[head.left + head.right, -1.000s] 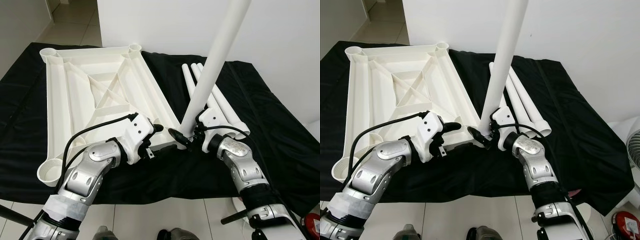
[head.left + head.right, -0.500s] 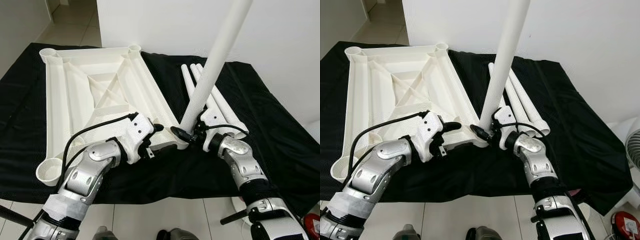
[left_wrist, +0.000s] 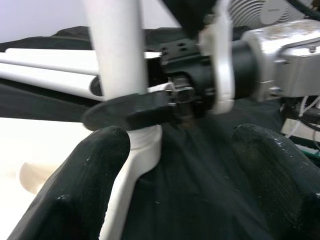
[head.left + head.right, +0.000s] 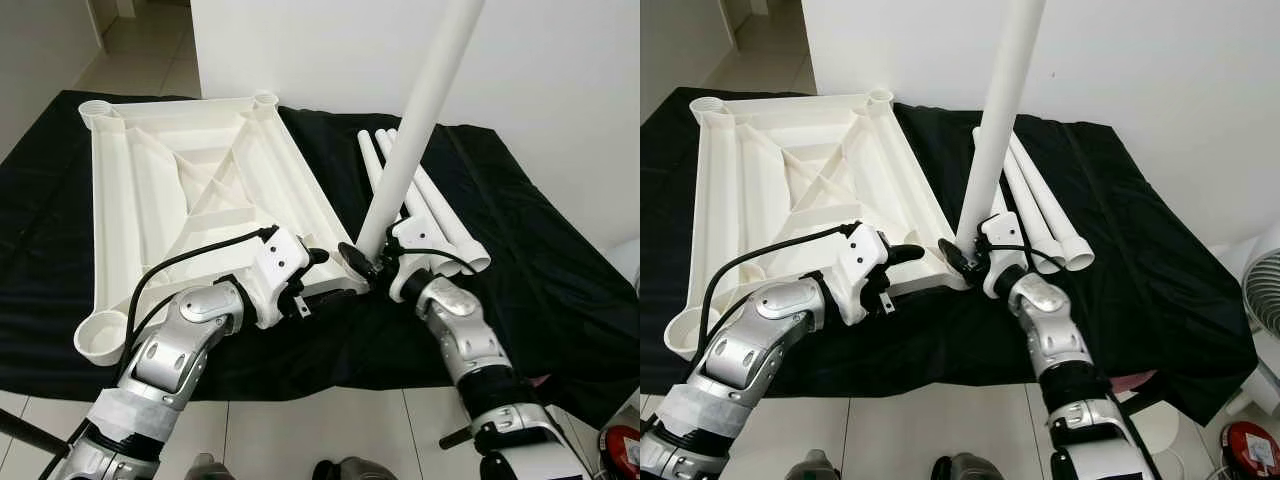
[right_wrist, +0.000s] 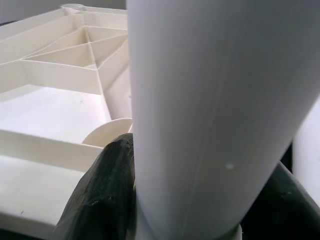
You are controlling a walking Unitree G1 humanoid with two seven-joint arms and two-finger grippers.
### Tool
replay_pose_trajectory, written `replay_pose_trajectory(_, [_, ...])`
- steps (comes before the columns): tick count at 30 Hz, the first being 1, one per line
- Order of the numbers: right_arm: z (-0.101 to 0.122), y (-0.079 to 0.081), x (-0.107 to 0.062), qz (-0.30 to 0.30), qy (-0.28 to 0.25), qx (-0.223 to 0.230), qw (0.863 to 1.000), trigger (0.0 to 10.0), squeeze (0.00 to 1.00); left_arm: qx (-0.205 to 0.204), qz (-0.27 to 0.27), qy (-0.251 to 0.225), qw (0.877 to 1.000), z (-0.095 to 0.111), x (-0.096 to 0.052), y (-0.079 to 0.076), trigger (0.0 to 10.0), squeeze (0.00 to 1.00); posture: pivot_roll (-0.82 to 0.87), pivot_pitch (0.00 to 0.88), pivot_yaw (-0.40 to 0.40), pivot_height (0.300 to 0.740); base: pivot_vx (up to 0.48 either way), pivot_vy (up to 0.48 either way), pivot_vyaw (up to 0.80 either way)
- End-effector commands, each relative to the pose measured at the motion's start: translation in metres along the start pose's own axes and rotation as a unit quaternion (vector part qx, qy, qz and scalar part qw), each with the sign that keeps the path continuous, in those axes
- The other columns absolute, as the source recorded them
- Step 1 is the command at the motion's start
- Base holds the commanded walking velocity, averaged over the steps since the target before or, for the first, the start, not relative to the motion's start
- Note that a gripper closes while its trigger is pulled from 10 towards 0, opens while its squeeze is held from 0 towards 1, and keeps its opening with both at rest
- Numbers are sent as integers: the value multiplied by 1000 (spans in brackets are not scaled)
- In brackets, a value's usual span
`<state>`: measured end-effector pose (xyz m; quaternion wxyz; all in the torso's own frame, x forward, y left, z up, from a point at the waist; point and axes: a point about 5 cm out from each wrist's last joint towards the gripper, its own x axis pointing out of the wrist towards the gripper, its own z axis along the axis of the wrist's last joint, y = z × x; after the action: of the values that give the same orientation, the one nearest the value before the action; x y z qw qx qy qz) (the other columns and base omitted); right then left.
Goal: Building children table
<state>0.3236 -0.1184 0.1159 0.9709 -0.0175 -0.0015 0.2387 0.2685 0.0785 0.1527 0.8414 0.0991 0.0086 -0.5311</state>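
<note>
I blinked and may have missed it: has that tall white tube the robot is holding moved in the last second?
Yes. The table leg now stands steeper, its foot closer over the tabletop's near corner socket, held by the right gripper.

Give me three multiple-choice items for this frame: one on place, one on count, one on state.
1. The upright leg has its foot at which corner socket of the tabletop?
A. near right
B. far left
C. near left

2. How many spare legs lie on the black cloth?
A. one
B. three
C. five

3. The right gripper is:
A. open above the cloth
B. shut on the upright leg
C. holding a screwdriver

Key: 1 A, its foot sits at that corner; 2 B, three tubes lie side by side; 3 B, its fingers clasp the leg's base.
</note>
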Motion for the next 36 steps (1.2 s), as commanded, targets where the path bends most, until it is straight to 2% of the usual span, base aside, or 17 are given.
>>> replay_pose_trajectory(1, [-8,-4,-5,-62,21,15,998,10000,0,-3,-18,-2,1000,1,2,-3,10000,0,107,0,-102,740,0,0,0])
replay_pose_trajectory(6, [-5,7,-4,-167,7,45,985,10000,0,-4,-19,-2,1000,1,2,-4,10000,0,113,0,-105,740,0,0,0])
replay_pose_trajectory(11, [-2,11,-3,-206,-1,67,976,10000,0,-4,-19,-1,1000,0,2,-4,10000,0,119,0,-108,740,0,0,0])
replay_pose_trajectory(13, [0,19,-1,-191,-7,74,979,10000,0,-4,-20,-1,1000,0,1,-5,10000,0,119,0,-107,740,0,0,0])
replay_pose_trajectory(21, [5,19,-2,-197,-11,67,978,10000,0,-2,-22,-2,1000,0,3,-4,10000,0,116,0,-108,740,0,0,0])
replay_pose_trajectory(22, [6,19,-2,-200,-12,69,977,10000,373,-2,-22,-2,1000,1,3,-4,10000,0,116,0,-109,740,0,0,0])
replay_pose_trajectory(23, [6,19,-2,-200,-12,69,977,10000,373,-2,-22,-2,1000,1,3,-4,10000,0,116,0,-109,740,0,0,0])
replay_pose_trajectory(24, [8,18,-2,-192,-22,67,979,10000,1000,-2,-22,-2,1000,1,3,-4,10000,0,115,0,-110,740,0,0,0])
replay_pose_trajectory(29, [15,13,-6,-165,-47,62,983,10000,1000,-3,-22,-3,1000,0,3,-5,10000,0,115,0,-110,740,0,0,0])
replay_pose_trajectory(32, [17,0,-11,-140,-52,41,988,10000,1000,-4,-21,-3,1000,0,3,-5,10000,0,113,0,-111,740,0,0,0])
replay_pose_trajectory(34, [17,-2,-13,-122,-52,32,991,10000,1000,-4,-22,-3,1000,0,3,-5,10000,0,110,0,-111,740,0,0,0])
replay_pose_trajectory(35, [18,-3,-14,-101,-54,26,993,10000,553,-5,-22,-3,1000,0,3,-5,10000,0,106,0,-109,740,0,0,0])
replay_pose_trajectory(36, [18,-3,-14,-101,-54,26,993,10000,553,-5,-22,-3,1000,0,3,-5,10000,0,106,0,-109,740,0,0,0])
